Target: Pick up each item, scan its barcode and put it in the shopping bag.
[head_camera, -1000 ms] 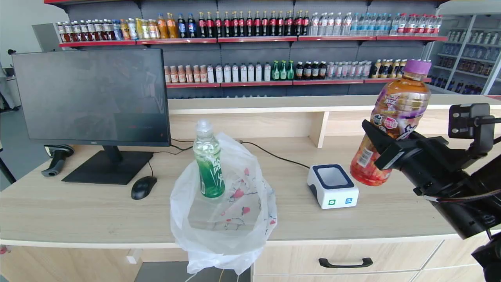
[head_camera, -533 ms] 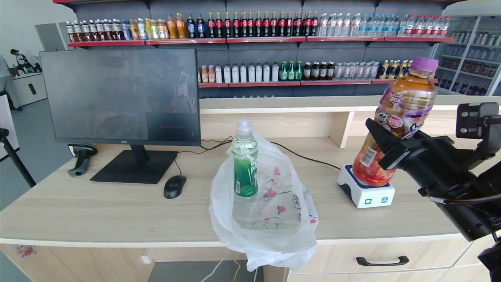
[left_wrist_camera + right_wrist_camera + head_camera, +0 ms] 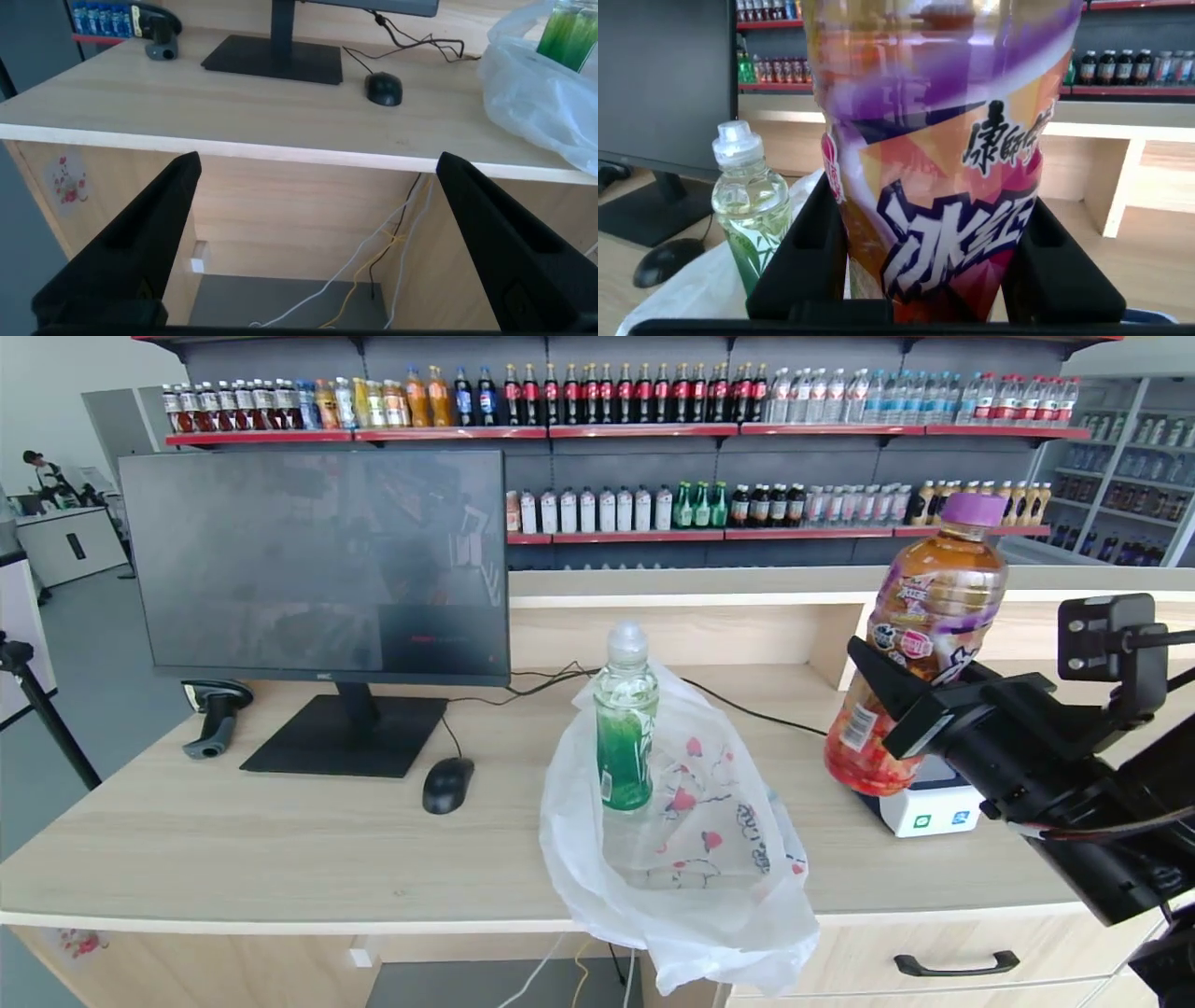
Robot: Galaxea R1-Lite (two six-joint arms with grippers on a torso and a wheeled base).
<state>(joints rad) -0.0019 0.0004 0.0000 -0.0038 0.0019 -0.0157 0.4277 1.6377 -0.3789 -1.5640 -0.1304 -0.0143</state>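
Left gripper (image 3: 318, 157): parked low in front of the worktop (image 3: 233, 859), slightly above its height. Fingers spread wide apart, nothing between them.

On the worktop, from the far left:
- handheld scanner (image 3: 217, 719) in its stand, near the back
- monitor (image 3: 317, 565), screen dark, on a flat black foot
- mouse (image 3: 448, 784) just right of that foot, cable running back behind the monitor
- shopping bag (image 3: 691, 877), thin white plastic with red flower print, mouth open, lower part hanging over the front edge
- green bottle (image 3: 625, 728) upright in the bag's mouth at its left side, clear cap, green label
- black cable (image 3: 747, 714) running along the back of the worktop behind the bag, toward the right
- scanner box (image 3: 929, 812), white, partly hidden behind the held bottle and the right arm

Right gripper (image 3: 882, 702): up above the worktop at the right, fingers clamped on the tea bottle (image 3: 934, 607) around its lower half. Bottle has a purple cap and orange contents and leans slightly. Its base sits over the scanner box in the head view, so I can't tell whether they touch. The white barcode patch on the lower label faces left and down. Tea bottle is well apart from the bag, off to its right.

Behind the worktop: shelves (image 3: 635, 429) packed with drinks.
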